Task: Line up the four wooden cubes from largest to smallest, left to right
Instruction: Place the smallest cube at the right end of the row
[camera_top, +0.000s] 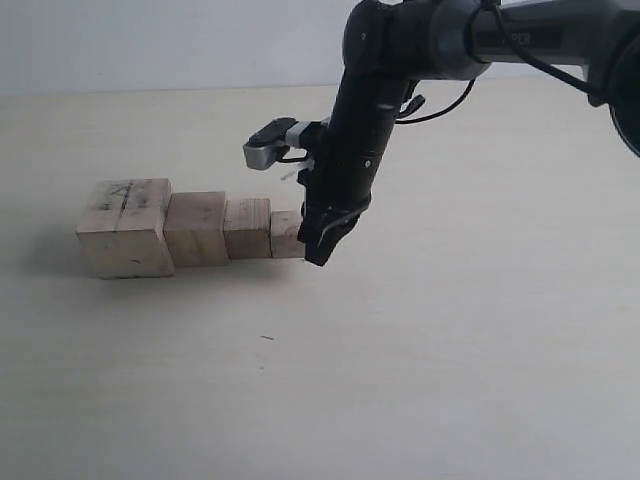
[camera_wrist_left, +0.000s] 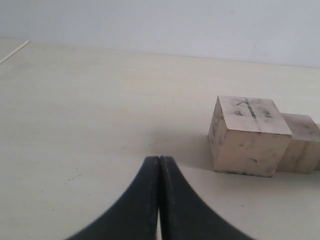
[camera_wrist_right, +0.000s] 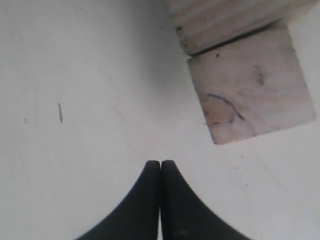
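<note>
1. Glossy black right arm (camera_top: 362, 130): smooth rounded housings. The upper link (camera_top: 545, 30) is a dark grey cylinder with partial white lettering.
2. Thin black cable (camera_top: 445, 112): runs outside the housing.
3. Silver-grey wrist camera (camera_top: 268, 150): mounted on a black bracket.
4. Matte black right pincer (camera_wrist_right: 160, 167) and left pincer (camera_wrist_left: 159, 165): curved fingers tapering to narrow tips.

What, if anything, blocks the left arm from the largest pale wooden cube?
Likely yes: bare tabletop lies between the shut left tool and the largest cube; the right tool is by the smallest wooden cube.
</note>
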